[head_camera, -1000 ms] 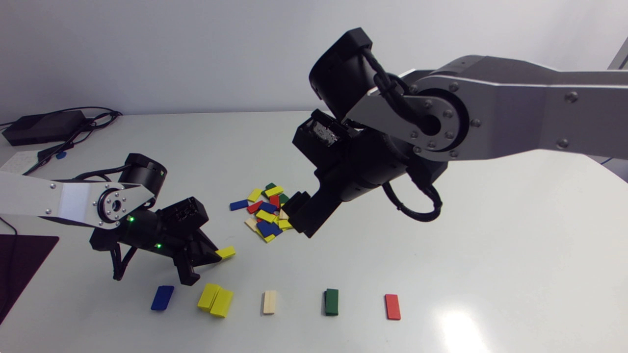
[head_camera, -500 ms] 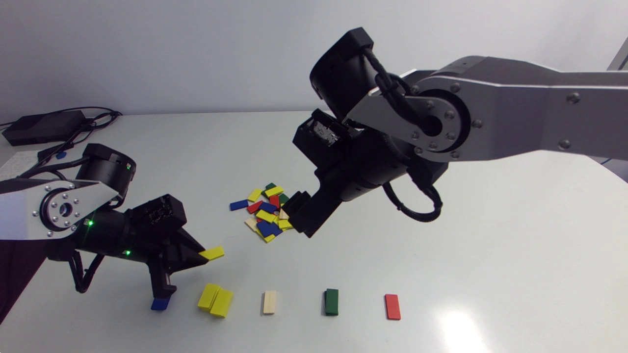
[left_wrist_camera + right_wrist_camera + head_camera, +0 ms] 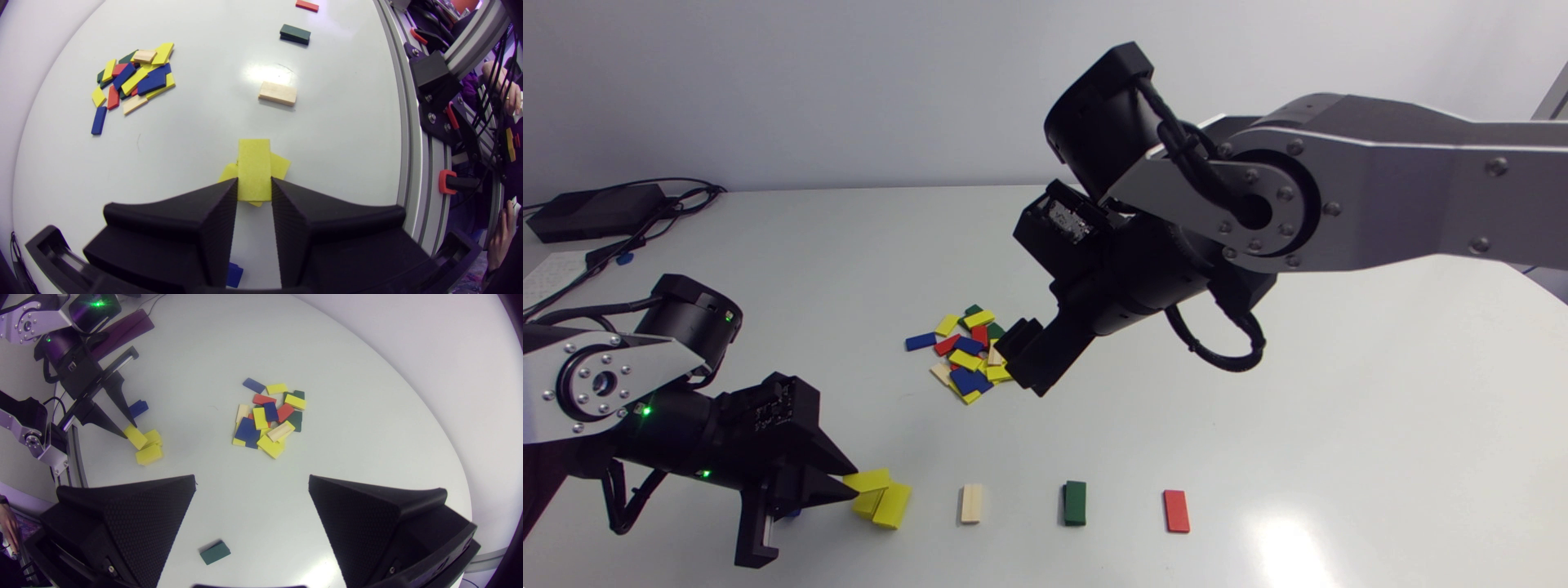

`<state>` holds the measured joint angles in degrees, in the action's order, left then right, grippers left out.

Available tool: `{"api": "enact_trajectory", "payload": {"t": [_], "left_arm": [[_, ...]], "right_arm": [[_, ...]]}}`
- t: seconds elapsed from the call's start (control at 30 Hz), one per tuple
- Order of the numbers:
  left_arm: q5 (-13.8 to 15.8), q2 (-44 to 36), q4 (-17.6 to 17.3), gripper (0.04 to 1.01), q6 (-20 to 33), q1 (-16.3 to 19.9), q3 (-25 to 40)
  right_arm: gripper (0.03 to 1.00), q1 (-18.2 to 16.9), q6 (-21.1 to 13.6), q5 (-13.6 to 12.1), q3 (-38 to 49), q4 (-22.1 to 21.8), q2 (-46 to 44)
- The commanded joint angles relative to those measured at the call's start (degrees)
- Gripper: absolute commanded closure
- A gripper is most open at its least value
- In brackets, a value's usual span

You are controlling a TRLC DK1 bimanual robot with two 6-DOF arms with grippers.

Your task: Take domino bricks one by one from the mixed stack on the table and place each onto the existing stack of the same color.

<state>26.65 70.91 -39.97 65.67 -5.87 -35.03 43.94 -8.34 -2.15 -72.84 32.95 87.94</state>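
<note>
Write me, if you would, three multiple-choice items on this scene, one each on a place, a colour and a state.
1. Where is the yellow brick that the left end effector holds?
A) over the yellow stack
B) over the red brick
C) on the mixed pile

2. What colour is the brick between the yellow stack and the green stack?
A) blue
B) cream
C) red

3. How is the right end effector?
A) shut on a blue brick
B) shut on a red brick
C) open and empty

Answers:
1 A, the left wrist view shows the held brick over the other yellow bricks.
2 B, the head view shows a cream brick there.
3 C, its own view shows it spread wide with nothing held.
</note>
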Motion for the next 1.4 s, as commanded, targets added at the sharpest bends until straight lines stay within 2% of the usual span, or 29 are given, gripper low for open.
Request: {"api": "enact_trajectory", "payload": {"t": [0.0,0.27,0.57,0.8,1.0,1.3,1.33,1.37], "left_arm": [[0.6,0.2,-0.8,1.002,3.7,-0.4,1.7],[1.4,4.9,-0.5,1.002,9.9,-0.5,0.7],[1.4,7.7,-0.3,1.002,11.4,-3.9,0.0],[1.4,8.8,-0.1,1.002,12.9,-3.3,-0.6],[1.3,10.5,2.0,1.002,13.5,-1.7,-1.0],[1.2,12.3,2.3,1.000,15.0,-0.5,-1.8],[1.2,12.3,2.3,0.982,15.0,-0.5,-1.8],[1.2,12.3,2.3,0.895,15.0,-0.5,-1.8]], "right_arm": [[0.066,0.4,0.3,-0.2,1.5,-0.3,-0.9],[0.066,0.4,0.3,-0.2,1.6,-0.4,-0.9],[0.066,0.4,0.3,-0.2,1.4,-0.5,-0.9],[0.066,0.4,0.3,-0.3,1.6,-0.5,-0.9],[0.066,0.4,0.3,-0.3,1.6,-0.6,-0.9],[0.066,0.4,0.3,-0.3,1.6,-0.7,-0.9],[0.066,0.4,0.3,-0.3,1.6,-0.7,-0.9],[0.066,0.4,0.3,-0.3,1.6,-0.7,-0.9]]}}
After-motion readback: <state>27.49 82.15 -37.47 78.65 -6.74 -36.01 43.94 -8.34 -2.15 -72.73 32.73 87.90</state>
